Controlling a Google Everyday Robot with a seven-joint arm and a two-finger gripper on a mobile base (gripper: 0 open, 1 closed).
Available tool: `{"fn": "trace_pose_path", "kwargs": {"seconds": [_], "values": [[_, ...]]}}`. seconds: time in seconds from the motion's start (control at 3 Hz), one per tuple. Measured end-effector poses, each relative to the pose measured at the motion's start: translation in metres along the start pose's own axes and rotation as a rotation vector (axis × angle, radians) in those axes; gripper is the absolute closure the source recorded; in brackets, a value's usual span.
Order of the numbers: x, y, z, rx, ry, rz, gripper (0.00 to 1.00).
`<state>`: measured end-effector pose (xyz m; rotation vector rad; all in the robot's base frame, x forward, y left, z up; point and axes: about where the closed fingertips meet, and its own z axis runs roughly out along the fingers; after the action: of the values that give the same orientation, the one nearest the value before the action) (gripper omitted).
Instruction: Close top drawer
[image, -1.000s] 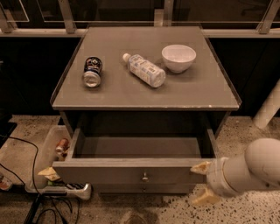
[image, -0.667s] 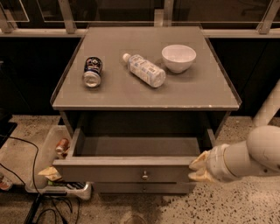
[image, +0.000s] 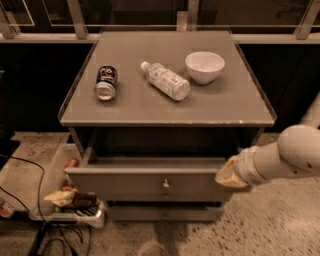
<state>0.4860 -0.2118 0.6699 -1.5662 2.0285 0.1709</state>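
In the camera view, the top drawer stood partly pulled out of the cabinet toward the near side, with its knob in the middle of the front. The gripper was at the right end of the drawer front and seemed to touch it; it was closed. I judge that the pushing step was in hand and the drawer was not yet shut. The next move probably called for a straight push toward the far side, so the drawer would not jam crooked.
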Motion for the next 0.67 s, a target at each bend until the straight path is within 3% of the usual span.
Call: {"fn": "trace_pose_path", "kwargs": {"seconds": [0.67], "values": [[-0.0001,0.0008,-0.0002,0.0,0.0,0.0,0.59]]}}
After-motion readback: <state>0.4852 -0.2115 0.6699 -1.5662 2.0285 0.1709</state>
